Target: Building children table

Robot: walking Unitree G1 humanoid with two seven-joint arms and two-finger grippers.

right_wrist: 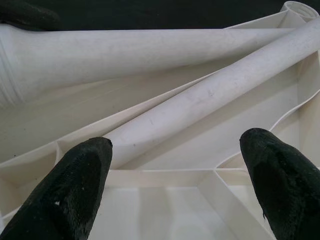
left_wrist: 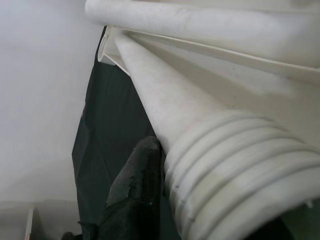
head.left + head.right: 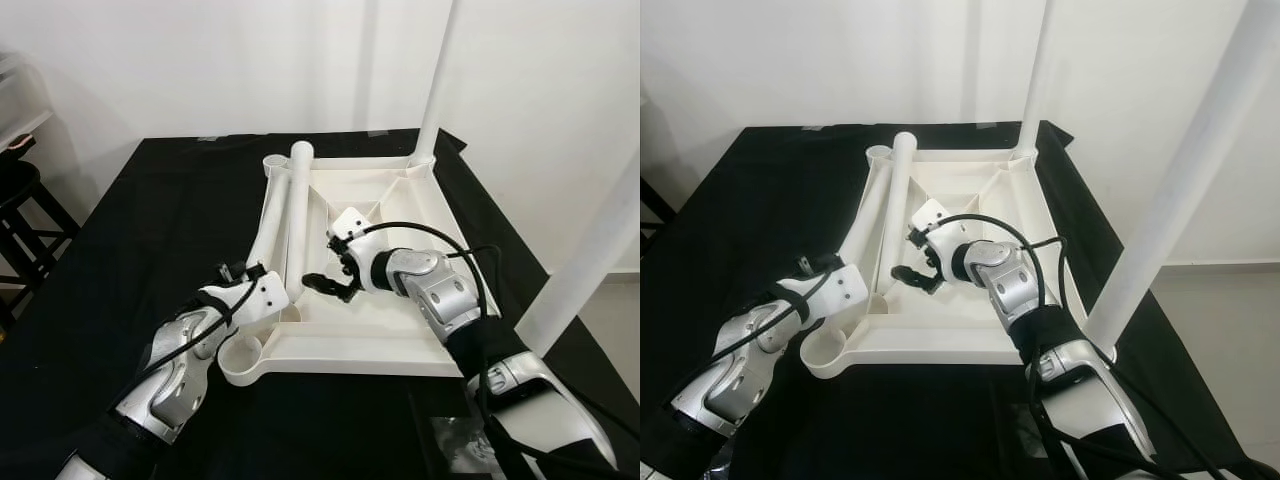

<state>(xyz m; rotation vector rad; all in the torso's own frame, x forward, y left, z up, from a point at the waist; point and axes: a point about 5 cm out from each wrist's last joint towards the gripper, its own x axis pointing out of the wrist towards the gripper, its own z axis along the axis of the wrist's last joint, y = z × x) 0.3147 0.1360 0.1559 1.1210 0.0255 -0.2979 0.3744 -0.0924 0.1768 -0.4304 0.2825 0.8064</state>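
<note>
- The upturned white table top lies on the black surface.
- Left pincer grips a loose leg at the top's left rim.
- Right pincer is open above the top's inside, near that leg.

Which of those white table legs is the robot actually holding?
The loose leg lying along the tabletop's left edge; the left pincer grips its threaded end.

White walls, black stool
</note>
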